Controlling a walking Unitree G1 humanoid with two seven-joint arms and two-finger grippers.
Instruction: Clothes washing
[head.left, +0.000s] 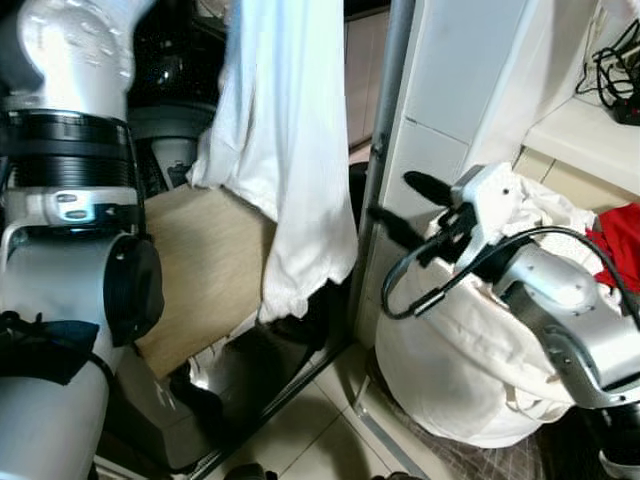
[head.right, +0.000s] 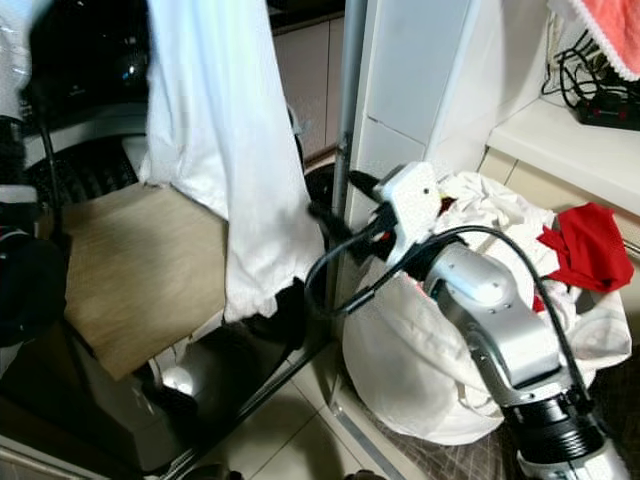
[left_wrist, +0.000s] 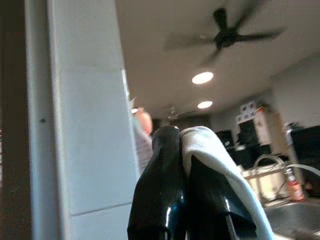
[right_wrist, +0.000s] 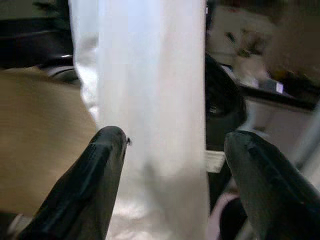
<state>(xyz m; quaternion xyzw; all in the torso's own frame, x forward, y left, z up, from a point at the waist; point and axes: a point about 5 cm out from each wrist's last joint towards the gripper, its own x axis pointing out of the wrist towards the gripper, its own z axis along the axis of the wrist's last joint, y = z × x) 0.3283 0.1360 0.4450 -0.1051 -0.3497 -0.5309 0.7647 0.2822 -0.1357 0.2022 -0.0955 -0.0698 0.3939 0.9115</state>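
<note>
Currently left gripper (left_wrist: 182, 165) pinches a white garment (head.left: 290, 150) hanging at 12 o'clock over the washer's wooden panel (head.left: 200, 270). Right gripper (head.left: 400, 205), fingers spread, faces it beside the laundry bag (head.left: 450, 370) at 4 o'clock. Best to gather the low hem before feeding.

The white cloth (head.left: 285, 150) runs off the top edge, so what holds it up there is cut off. The ceiling fan (left_wrist: 225, 35) is blurred. The laundry bag (head.left: 450, 370) is partly hidden behind the right arm (head.left: 560, 320).
</note>
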